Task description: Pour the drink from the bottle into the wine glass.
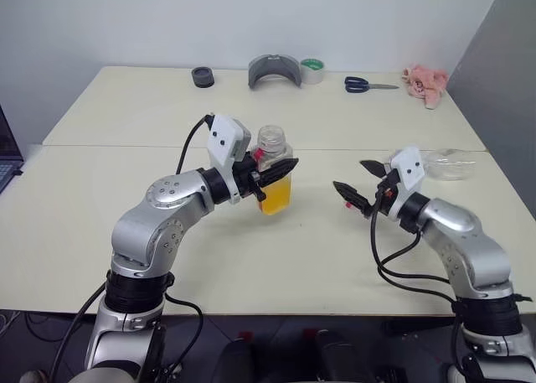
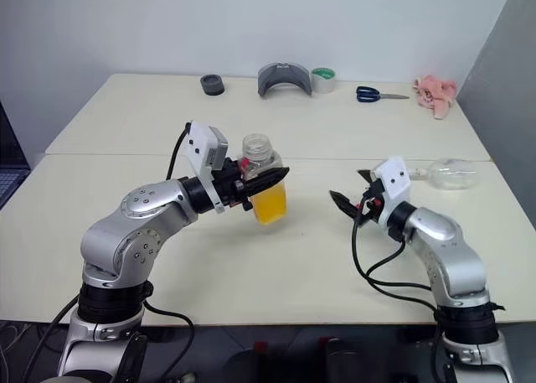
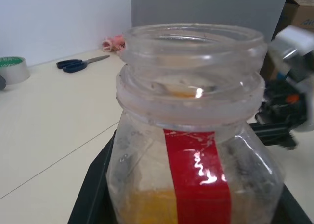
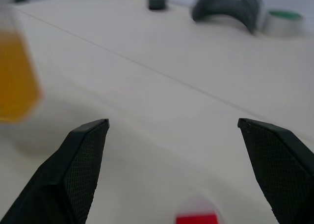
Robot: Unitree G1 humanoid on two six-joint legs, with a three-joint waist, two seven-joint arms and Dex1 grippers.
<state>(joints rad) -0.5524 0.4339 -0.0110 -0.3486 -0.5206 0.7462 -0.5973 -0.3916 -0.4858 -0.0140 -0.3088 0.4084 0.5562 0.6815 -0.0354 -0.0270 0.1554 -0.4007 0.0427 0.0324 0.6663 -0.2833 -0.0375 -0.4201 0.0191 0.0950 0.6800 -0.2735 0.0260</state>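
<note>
Left wrist view, bottle point(image 3: 196, 150): nearest the lens, uncapped, upright, its wide mouth open; a red label strip runs down its front.
Left wrist view, drink point(image 3: 147, 207): orange-yellow, low in the bottle, well below the neck.
Left wrist view, left gripper's fingers point(image 3: 91, 197): black, pressed against both sides of the bottle's body.
Left wrist view, beyond the bottle: scissors point(image 3: 78, 63), a tape roll point(image 3: 12, 69) and a pink cloth point(image 3: 113, 41) on the table point(image 3: 49, 126); the right gripper point(image 3: 279, 131) shows blurred beside the bottle's shoulder.

Right wrist view, right gripper point(image 4: 181, 131): its two black fingers stand wide apart with nothing between them.
Right wrist view, bottle: a blurred orange shape off to one side of the fingers, apart from them.
Right wrist view, cap point(image 4: 196, 218): red and white, lying on the table below the spread fingers, away from the bottle.

Head views, left gripper point(image 1: 272, 175): clenched on the bottle, holding it upright and lifted well clear of the table.
Head views, right gripper: released, pointing toward the bottle, a gap of bare table between them.
Head views, wine glass point(image 1: 448, 163): lying on its side on the table, beyond the right gripper, well apart from the bottle.
Head views, far edge behind the bottle: a black ring point(image 1: 203, 76), a grey curved piece point(image 1: 274, 69), the tape roll, scissors and pink cloth.
</note>
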